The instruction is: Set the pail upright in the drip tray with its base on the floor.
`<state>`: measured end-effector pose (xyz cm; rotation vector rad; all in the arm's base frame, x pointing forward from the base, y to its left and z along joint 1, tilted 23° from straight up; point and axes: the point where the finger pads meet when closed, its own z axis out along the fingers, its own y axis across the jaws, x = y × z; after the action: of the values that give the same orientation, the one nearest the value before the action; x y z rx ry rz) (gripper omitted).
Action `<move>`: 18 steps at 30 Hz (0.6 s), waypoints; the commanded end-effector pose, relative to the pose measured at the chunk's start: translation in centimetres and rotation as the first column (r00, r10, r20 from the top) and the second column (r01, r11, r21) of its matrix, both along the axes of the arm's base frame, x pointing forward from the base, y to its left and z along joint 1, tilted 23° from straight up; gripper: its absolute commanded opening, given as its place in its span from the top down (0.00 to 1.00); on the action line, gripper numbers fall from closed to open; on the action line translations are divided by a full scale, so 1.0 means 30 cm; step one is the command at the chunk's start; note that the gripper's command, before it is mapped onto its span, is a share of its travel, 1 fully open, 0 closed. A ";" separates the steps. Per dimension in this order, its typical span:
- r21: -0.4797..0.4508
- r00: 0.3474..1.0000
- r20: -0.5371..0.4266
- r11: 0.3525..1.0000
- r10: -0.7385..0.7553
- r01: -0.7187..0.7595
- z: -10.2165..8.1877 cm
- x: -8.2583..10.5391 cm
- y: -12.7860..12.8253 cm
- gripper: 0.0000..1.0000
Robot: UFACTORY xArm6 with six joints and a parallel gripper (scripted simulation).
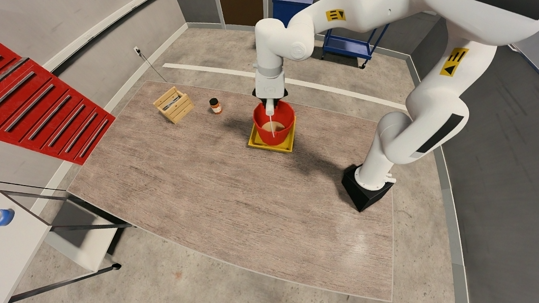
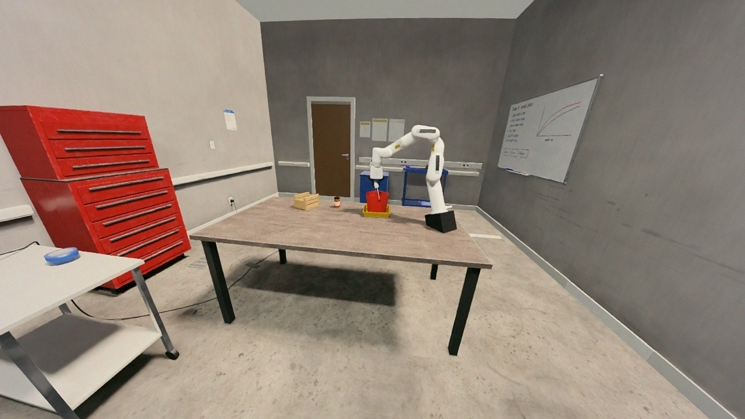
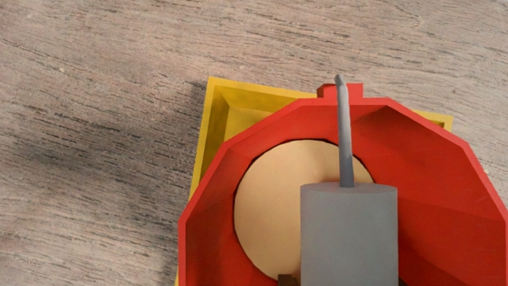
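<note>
A red pail with a tan inner floor hangs upright in the yellow drip tray, low over its floor. My gripper is shut on the grey grip of the pail's handle, straight above the pail's middle. The thin handle wire runs up to the grip from the pail's rim. The fingertips are hidden in the wrist view. I cannot tell if the base touches the tray.
A small wooden crate and an orange jar with a dark lid stand on the table left of the tray. The robot's black base sits at the right.
</note>
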<state>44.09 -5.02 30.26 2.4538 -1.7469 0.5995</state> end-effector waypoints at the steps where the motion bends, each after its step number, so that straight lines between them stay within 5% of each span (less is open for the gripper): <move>1: 0.000 1.000 0.005 1.000 0.001 -0.001 0.007 0.003 0.001 1.00; 7: 0.000 1.000 0.005 1.000 0.001 -0.001 0.007 0.003 0.001 1.00; 8: 0.000 1.000 0.005 1.000 0.001 -0.001 0.007 0.003 0.001 0.00; 18: 0.000 1.000 0.005 1.000 0.001 -0.001 0.007 0.003 0.001 0.00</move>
<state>44.11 -5.01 30.31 2.4542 -1.7472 0.6011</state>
